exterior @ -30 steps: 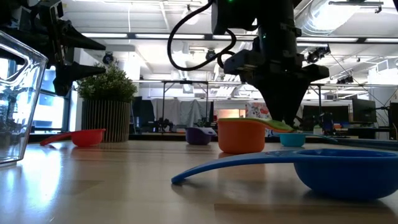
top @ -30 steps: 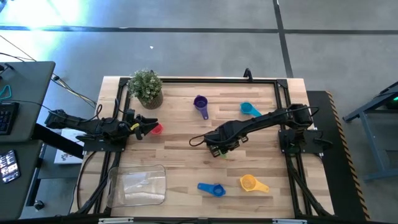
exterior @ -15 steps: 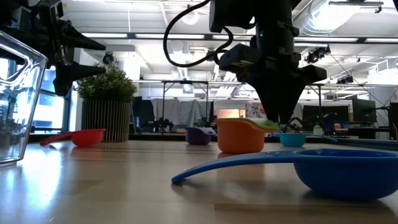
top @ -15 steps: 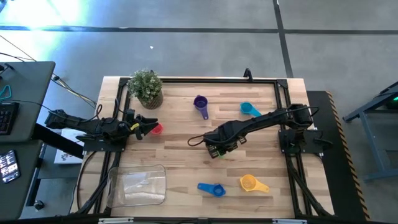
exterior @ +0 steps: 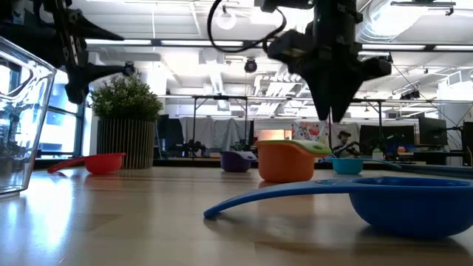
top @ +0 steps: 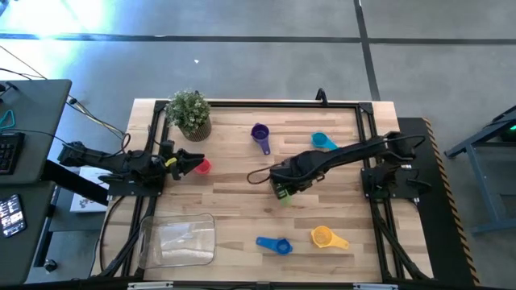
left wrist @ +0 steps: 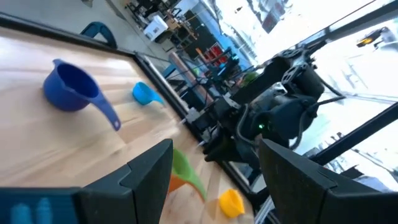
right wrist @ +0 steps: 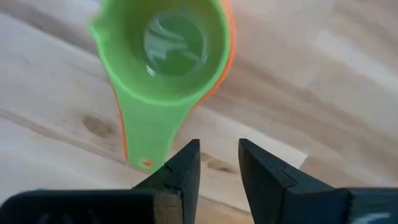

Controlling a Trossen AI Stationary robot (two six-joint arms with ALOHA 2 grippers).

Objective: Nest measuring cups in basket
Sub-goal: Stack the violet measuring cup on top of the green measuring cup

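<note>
A green measuring cup (right wrist: 168, 43) sits nested inside the orange one (exterior: 284, 164) at the table's middle, handles stacked. My right gripper (right wrist: 219, 157) hangs open just above them (exterior: 332, 111), touching nothing. My left gripper (top: 192, 166), open, hovers over the red cup (top: 204, 167), which rests on the table (exterior: 103, 162). Purple (top: 260, 134) and light blue (top: 323, 142) cups lie toward the far edge, blue (top: 276, 244) and yellow (top: 324, 237) cups near the front. The clear basket (top: 179, 239) stands at the near left corner.
A small potted plant (top: 190, 113) stands at the far left, behind the red cup. A black frame runs along the table's edges (top: 266, 102). Bare wood lies between the basket and the nested cups (top: 234, 201).
My right gripper has risen straight up from the green cup's handle and now hangs clear above it. The green cup stays nested in the orange cup, unmoved.
</note>
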